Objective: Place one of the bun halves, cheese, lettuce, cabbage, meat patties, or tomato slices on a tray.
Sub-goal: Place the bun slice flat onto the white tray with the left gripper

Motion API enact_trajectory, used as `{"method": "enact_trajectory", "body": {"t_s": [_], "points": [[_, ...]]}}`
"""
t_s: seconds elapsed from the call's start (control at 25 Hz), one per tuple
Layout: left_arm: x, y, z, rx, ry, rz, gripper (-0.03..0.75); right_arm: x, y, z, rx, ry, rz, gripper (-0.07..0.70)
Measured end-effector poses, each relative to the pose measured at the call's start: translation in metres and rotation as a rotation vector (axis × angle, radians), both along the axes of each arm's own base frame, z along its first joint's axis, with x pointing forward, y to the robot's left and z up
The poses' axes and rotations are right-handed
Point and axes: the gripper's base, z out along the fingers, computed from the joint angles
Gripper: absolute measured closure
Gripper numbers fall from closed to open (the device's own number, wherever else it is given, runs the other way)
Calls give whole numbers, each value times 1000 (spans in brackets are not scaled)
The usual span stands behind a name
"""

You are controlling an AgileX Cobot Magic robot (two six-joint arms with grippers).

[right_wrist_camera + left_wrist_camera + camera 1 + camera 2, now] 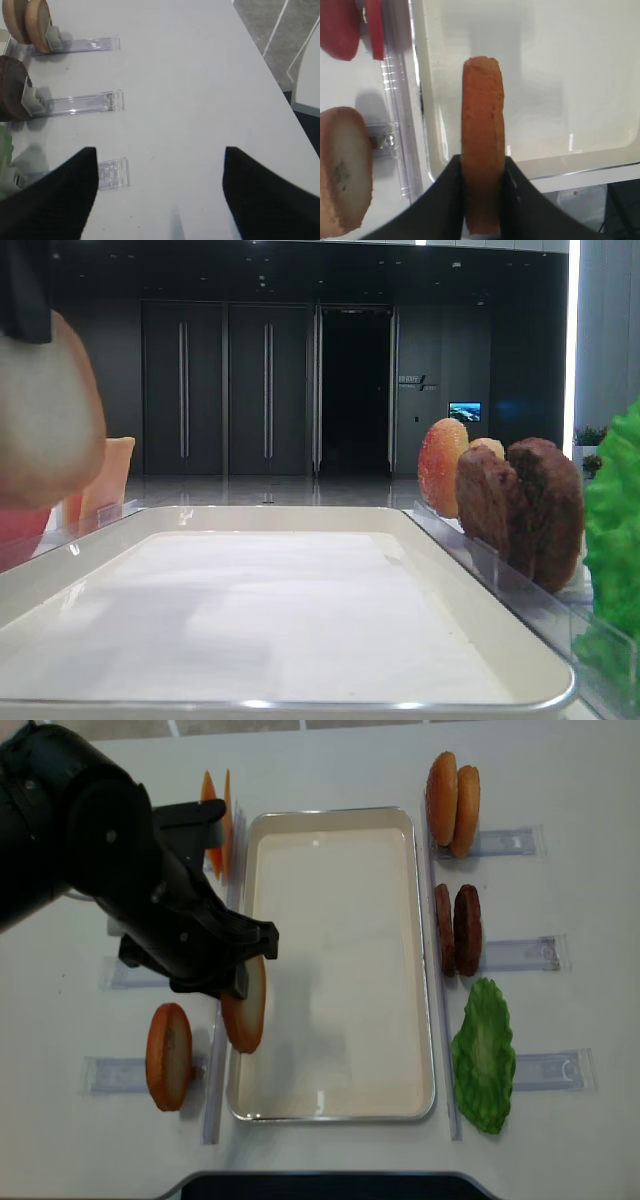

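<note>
My left gripper (482, 167) is shut on a brown bun half (482, 125), held on edge just above the left rim of the white tray (340, 920). Seen from overhead, this bun half (245, 1010) hangs under the black left arm (120, 870). In the low view it fills the left edge (45, 420). My right gripper (160, 195) stands open over bare table, nothing between its fingers (65, 200). Two more bun halves (452, 795), meat patties (457, 928) and lettuce (484, 1055) stand right of the tray.
Another bun half (168, 1055) stands in a clear rack left of the tray. Orange slices (215, 820) stand at the far left, red tomato slices (342, 25) near them. Clear holders (85, 104) lie on the white table right of the tray.
</note>
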Motion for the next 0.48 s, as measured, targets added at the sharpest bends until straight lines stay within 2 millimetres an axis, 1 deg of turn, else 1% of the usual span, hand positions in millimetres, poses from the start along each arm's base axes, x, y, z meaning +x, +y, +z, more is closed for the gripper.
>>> {"method": "enact_trajectory", "body": {"t_s": [0.36, 0.48], "points": [[3, -4, 2, -43, -43, -34, 571, 0, 0, 0, 0, 0, 0, 107], [5, -9, 2, -94, -69, -53, 571, 0, 0, 0, 0, 0, 0, 107]]}}
